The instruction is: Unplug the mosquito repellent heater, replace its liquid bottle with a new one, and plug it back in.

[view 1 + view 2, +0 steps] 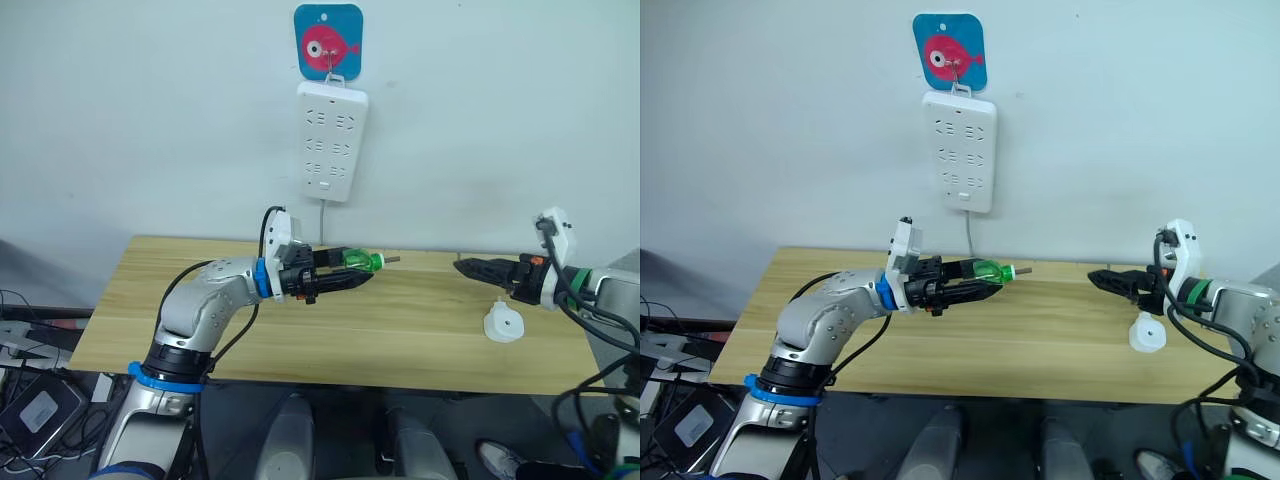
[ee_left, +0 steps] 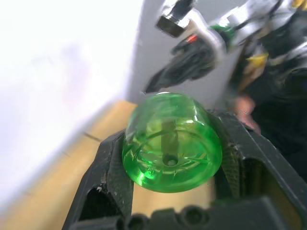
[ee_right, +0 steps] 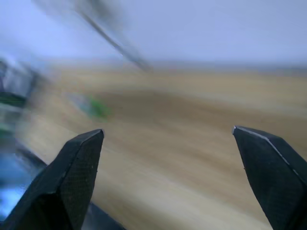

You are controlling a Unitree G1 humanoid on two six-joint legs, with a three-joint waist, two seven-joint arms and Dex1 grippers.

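Observation:
My left gripper point(image 1: 352, 271) is shut on a small green liquid bottle point(image 1: 360, 262) and holds it on its side above the middle of the wooden table point(image 1: 330, 340), its thin wick pointing to the right. In the left wrist view the bottle's round base point(image 2: 170, 143) sits clamped between the two black fingers point(image 2: 112, 167). The mosquito repellent heater point(image 1: 503, 324), a small white rounded unit, rests on the table at the right. Just above and left of it, my right gripper point(image 1: 470, 267) hovers open, pointing toward the bottle; its fingers point(image 3: 76, 177) stand wide apart with nothing between them.
A long white power strip point(image 1: 331, 140) hangs on the wall above the table's back edge, under a blue fish hook plate point(image 1: 328, 40). Its cable runs down behind the table. Cables and a device lie on the floor at the left point(image 1: 35, 405).

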